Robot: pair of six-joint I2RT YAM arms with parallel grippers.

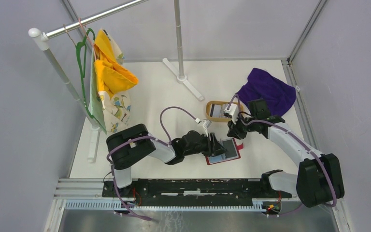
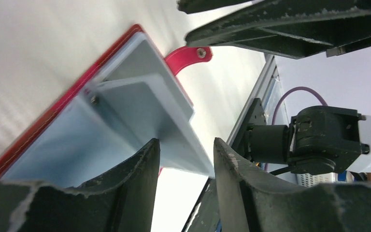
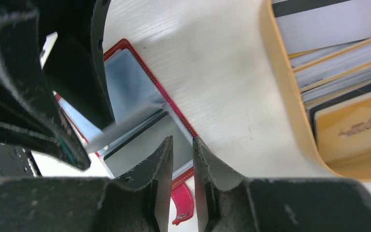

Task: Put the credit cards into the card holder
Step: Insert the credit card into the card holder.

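The red card holder (image 1: 231, 156) lies open on the table in front of the arms, its snap tab (image 2: 188, 55) pointing right. A pale grey credit card (image 2: 145, 96) rests tilted on its inner pockets, one edge reaching between the fingertips of my left gripper (image 2: 186, 150), whose jaws stand apart and do not clamp it. My left gripper (image 1: 216, 145) hovers over the holder's left half. My right gripper (image 1: 233, 131) sits just beyond the holder's far right corner. In the right wrist view my right gripper (image 3: 182, 142) is open by a narrow gap with nothing in it, above the card holder (image 3: 125, 72).
A tan oval wooden tray (image 1: 211, 104) behind the holder contains several more cards (image 3: 338, 58). A purple cloth (image 1: 268, 92) lies at the back right. A rack with hanging clothes (image 1: 106, 82) stands at the left, and a pole base (image 1: 183, 77) at the back centre.
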